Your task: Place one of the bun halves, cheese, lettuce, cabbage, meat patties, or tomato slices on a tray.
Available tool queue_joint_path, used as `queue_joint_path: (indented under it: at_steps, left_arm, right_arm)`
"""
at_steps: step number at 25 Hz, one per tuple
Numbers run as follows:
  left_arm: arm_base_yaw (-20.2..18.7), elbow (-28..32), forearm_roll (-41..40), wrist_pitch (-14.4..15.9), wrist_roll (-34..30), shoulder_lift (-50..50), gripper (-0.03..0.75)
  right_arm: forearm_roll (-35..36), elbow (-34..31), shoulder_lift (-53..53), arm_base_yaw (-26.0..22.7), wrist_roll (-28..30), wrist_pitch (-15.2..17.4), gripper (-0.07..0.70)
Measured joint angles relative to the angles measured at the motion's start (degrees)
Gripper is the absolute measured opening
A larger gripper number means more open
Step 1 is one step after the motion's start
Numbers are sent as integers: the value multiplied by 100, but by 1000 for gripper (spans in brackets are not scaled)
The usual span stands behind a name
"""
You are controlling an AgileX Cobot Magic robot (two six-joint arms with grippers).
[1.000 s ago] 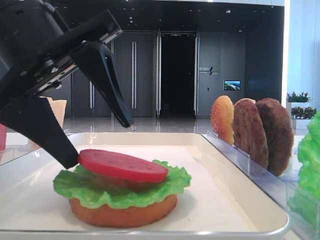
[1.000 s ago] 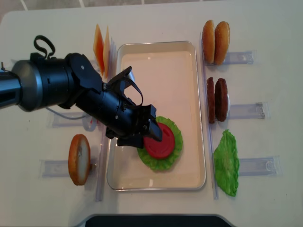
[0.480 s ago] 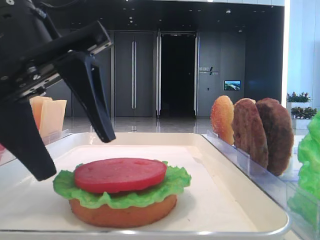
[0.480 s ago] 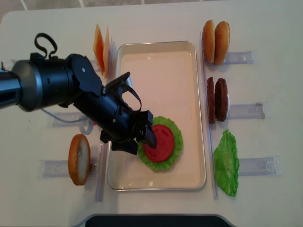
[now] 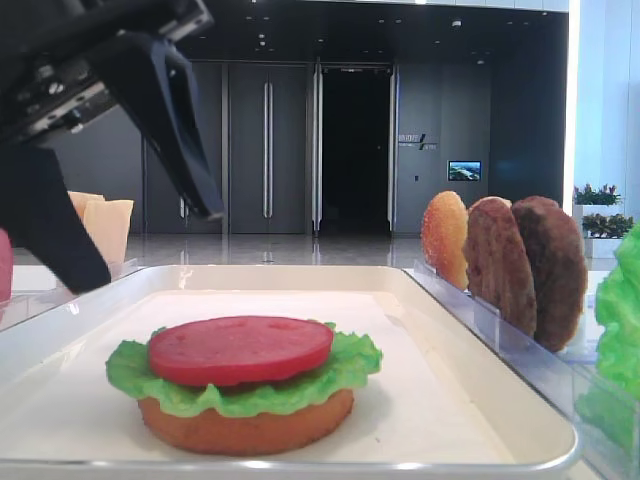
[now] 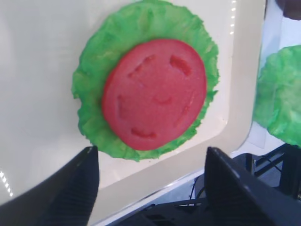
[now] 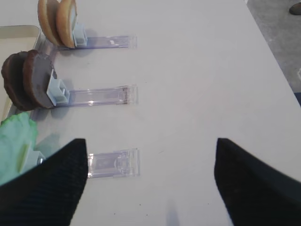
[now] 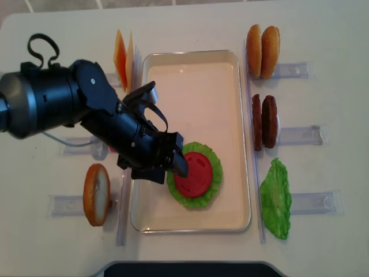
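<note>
Black jaws of your left gripper [image 8: 163, 167] gape empty, now lifted clear of the tomato slice [image 8: 192, 174], which lies flat on ruffled lettuce [image 8: 214, 173] and bun half [image 5: 245, 425] near the tray [image 8: 196, 222]'s front edge.

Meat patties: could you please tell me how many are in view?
2. Both meat patties stand upright side by side in the middle clear rack, right of the tray. None lies on the tray; any others elsewhere would be hidden.

The left arm [image 8: 52, 107] is a thick, glossy black cylinder with a black cable loop [image 8: 40, 49]. Its 2 fingers [image 5: 165, 110] are matte black wedges; the right gripper's look faintly textured, perhaps rubber.
</note>
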State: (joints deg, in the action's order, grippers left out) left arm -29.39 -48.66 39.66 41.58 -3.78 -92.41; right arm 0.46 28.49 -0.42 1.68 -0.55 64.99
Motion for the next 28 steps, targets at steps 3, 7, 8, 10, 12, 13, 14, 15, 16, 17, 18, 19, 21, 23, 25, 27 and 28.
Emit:
queue_joint_path:
  at_steps: [3,7,8,10,12,13,14,15,16,17,18,19,21,23,25,27,28]
  left_arm:
    - [-5,-160,-282,171,206,319,528]
    - [-5,-647,-1003,554,701,706,528]
    - [-5,-778,-1198,661,823,771,528]
    - [-5,-1128,-1697,970,1123,881,528]
    - [-5,-1479,-2155,1324,1364,919,528]
    - [-5,-1702,-2412,1561,1493,922,528]
    - [-5,-1851,-2662,1685,1594,926,528]
    - [-5,-1988,-2870,1847,1705,926,528]
    - [-5,-2140,-3103,1989,1795,926,528]
    - [-5,-2268,-3301,2097,1853,926,528]
    - [-5,-2369,-3452,2178,1887,926,528]
    - [-5,-2441,-3553,2233,1897,926,528]
    - [-5,-2504,-3644,2277,1916,926,528]
    - [-5,-2519,-3708,2342,2017,926,528]
    - [-5,-2519,-3872,2398,2221,926,528]
    - [-5,-2519,-4159,2532,2398,926,528]
    - [-5,-2519,-4351,2619,2466,926,528]
  right_arm:
    - [0,0,0,0,0,0,556]
    - [0,0,0,0,0,0,556]
    - [0,0,0,0,0,0,556]
    - [0,0,0,0,0,0,556]
    - [0,0,0,0,0,0,556]
    - [0,0,0,0,0,0,556]
    - [0,0,0,0,0,0,556]
    - [0,0,0,0,0,0,556]
    - [0,0,0,0,0,0,556]
    - [0,0,0,0,0,0,556]
    - [0,0,0,0,0,0,556]
    - [0,0,0,0,0,0,556]
    - [0,0,0,0,0,0,556]
    - [0,0,0,0,0,0,556]
    - [0,0,0,0,0,0,556]
    - [0,0,0,0,0,0,556]
    - [0,0,0,0,0,0,556]
